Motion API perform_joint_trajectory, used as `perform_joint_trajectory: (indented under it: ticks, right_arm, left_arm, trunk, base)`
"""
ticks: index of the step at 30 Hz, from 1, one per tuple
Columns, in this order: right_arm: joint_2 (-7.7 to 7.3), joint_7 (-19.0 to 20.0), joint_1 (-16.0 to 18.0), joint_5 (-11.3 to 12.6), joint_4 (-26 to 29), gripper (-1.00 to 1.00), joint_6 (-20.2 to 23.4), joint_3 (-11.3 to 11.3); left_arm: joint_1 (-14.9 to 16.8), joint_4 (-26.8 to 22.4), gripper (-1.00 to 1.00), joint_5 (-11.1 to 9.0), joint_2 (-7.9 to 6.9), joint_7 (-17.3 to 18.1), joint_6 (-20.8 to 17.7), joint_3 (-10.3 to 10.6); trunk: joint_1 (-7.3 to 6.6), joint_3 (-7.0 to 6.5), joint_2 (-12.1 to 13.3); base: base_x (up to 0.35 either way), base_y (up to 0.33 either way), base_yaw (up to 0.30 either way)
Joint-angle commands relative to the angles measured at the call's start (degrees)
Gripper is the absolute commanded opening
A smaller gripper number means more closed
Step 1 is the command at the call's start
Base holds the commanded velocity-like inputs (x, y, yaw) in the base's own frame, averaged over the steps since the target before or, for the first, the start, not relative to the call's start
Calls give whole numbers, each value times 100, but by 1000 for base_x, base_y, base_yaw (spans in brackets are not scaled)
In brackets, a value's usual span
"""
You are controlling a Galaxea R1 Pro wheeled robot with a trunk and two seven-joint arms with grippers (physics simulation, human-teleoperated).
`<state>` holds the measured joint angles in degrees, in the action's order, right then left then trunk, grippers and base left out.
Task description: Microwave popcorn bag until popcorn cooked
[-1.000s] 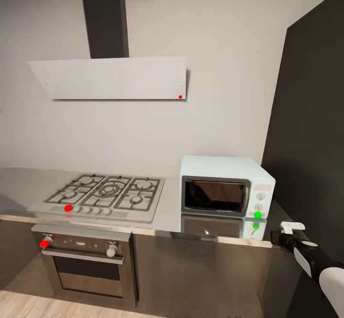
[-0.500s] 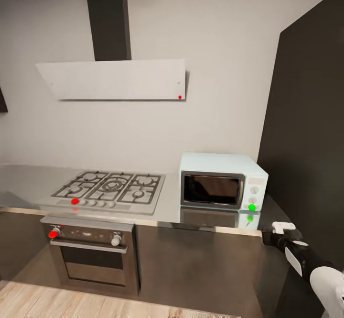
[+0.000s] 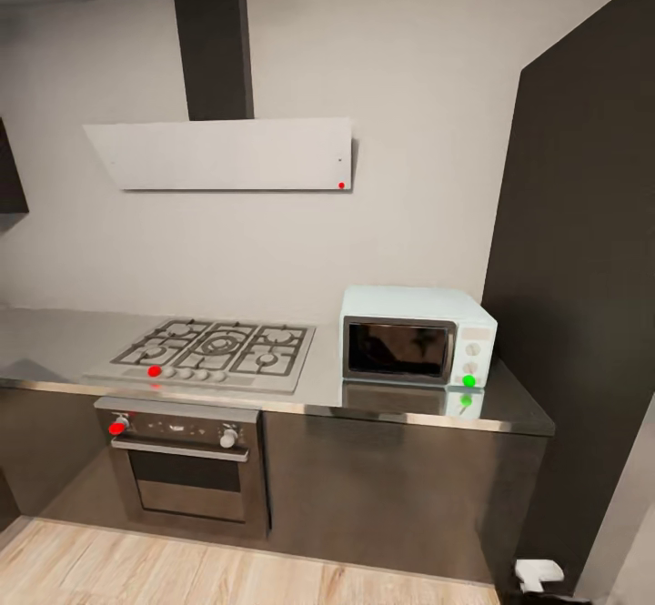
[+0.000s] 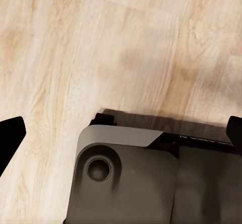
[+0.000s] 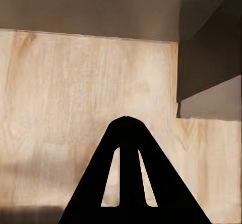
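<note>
On the countertop (image 3: 55,341) stands the microwave (image 3: 417,336), door closed; left gripper (image 4: 121,133) spread wide, empty; right gripper (image 5: 127,128) closed, empty.

pale grey wall (image 3: 409,132) behind, with white slanted hood (image 3: 227,155) under dark chimney duct (image 3: 214,41). grated gas hob (image 3: 218,350) set in the steel surface (image 3: 509,405), built-in oven (image 3: 186,468) below among dark cabinet fronts (image 3: 382,487). tall dark panel (image 3: 582,268) at the far side. light wood plank floor (image 3: 136,569) beneath the end effector (image 5: 126,128), soft even light.
</note>
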<state>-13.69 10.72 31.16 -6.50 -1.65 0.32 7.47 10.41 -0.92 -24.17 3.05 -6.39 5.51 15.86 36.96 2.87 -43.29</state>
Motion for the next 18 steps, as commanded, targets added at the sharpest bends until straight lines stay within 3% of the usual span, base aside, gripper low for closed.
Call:
perform_joint_trajectory:
  ticks: [1, 4, 7, 9, 18]
  right_arm:
    - [2, 11, -504, -40, -16, -100, -13, 55]
    - [38, 10, -850, -6, -25, -100, -180, 88]
    - [145, 17, -1663, 66, -28, -100, -309, 104]
    - [256, 17, -1943, 95, -29, -100, -476, 112]
    - [421, 58, -2217, 114, -37, -100, -550, 124]
  left_arm:
    - [5, 4, 100, -48, -1, -23, 18, 49]
    - [5, 9, 100, -60, -6, -26, 19, 49]
    - [5, 19, 100, -62, -7, -27, 18, 49]
    - [5, 21, 100, -65, -7, -28, 15, 49]
    - [4, 22, 100, -75, -15, -28, 20, 41]
  trunk:
    - [2, 9, -7]
    - [2, 9, -7]
    - [2, 9, -7]
    - [2, 9, -7]
    - [2, 9, -7]
  base:
    - [0, 0, 0]
    - [0, 0, 0]
    - [0, 0, 0]
    - [0, 0, 0]
    - [0, 0, 0]
